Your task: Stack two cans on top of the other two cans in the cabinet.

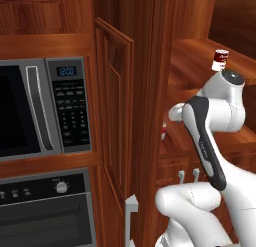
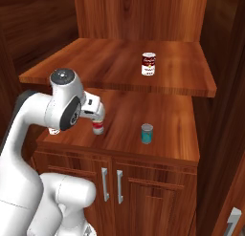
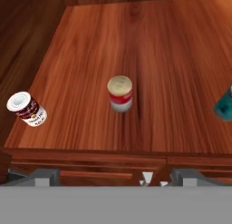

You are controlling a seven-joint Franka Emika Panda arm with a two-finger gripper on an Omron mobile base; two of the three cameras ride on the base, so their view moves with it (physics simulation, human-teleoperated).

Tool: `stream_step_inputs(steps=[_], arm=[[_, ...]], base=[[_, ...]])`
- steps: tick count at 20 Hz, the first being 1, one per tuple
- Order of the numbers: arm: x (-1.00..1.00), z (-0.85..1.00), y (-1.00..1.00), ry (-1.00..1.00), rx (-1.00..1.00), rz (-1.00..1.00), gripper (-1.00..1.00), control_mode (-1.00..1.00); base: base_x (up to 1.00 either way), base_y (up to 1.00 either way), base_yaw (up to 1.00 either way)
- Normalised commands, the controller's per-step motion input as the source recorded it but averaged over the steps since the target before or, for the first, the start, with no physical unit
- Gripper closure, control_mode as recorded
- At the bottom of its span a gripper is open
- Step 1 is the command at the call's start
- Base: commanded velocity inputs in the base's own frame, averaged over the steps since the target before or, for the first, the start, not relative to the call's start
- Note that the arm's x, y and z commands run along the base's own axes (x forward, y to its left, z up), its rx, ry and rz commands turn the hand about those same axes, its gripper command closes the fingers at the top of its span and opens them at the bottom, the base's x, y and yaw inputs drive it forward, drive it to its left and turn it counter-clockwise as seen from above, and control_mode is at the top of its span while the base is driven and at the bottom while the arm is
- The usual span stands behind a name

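Hovering with its tips spread apart and empty, the pincer [image 3: 115,178] looks down on the lower shelf [image 3: 181,60] of the cabinet [image 2: 143,15]. An upright red-and-white can [image 3: 120,94] stands straight ahead of the tips, near the shelf's front edge, with the teal can [image 3: 224,105] off towards the right edge.

Lower shelf [image 2: 167,116] has plenty of open wood: the red-band can [image 3: 120,94] sits mid-front, the teal can [image 2: 147,134] well off to its right, a wide gap between them. Another can [image 3: 27,109] hugs the near left edge. The upper shelf [image 2: 95,63] overhangs the back, so headroom's tight there.
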Motion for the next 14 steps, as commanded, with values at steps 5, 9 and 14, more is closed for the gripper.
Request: stream_step_inputs(steps=[5, 9, 14], arm=[[-0.05, -0.34, 0.0, -0.02, 0.0, 0.0, -1.0, -1.0], [0.05, -0.33, 0.0, 0.04, 0.0, 0.0, -1.0, -1.0], [0.15, -0.31, 0.0, 0.12, 0.0, 0.0, -1.0, -1.0]], base=[[0.0, 0.0, 0.0], [0.0, 0.0, 0.0], [0.0, 0.0, 0.0]])
